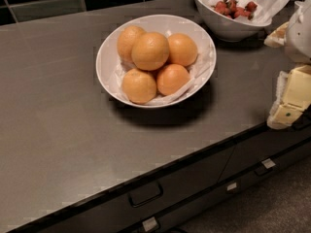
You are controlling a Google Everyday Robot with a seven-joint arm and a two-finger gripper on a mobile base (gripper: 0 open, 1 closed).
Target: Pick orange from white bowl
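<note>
The white bowl [108,52] stands on the grey counter, a little back of the middle, lined with crinkled white paper. It holds several oranges. The largest, pale yellow-orange one [150,51] sits on top in the middle, with two deeper reddish-orange ones [182,49] [172,79] to its right. My gripper [291,98], cream and white, is at the right edge of the view. It is over the counter's front edge, well to the right of the bowl and apart from it, holding nothing that I can see.
A deeper white bowl with red berries [228,18] and white paper stands at the back right, close behind my arm [300,30]. The counter's dark front edge runs diagonally, with drawers and a handle [146,194] below. A dark tiled wall [48,4] lies at the back.
</note>
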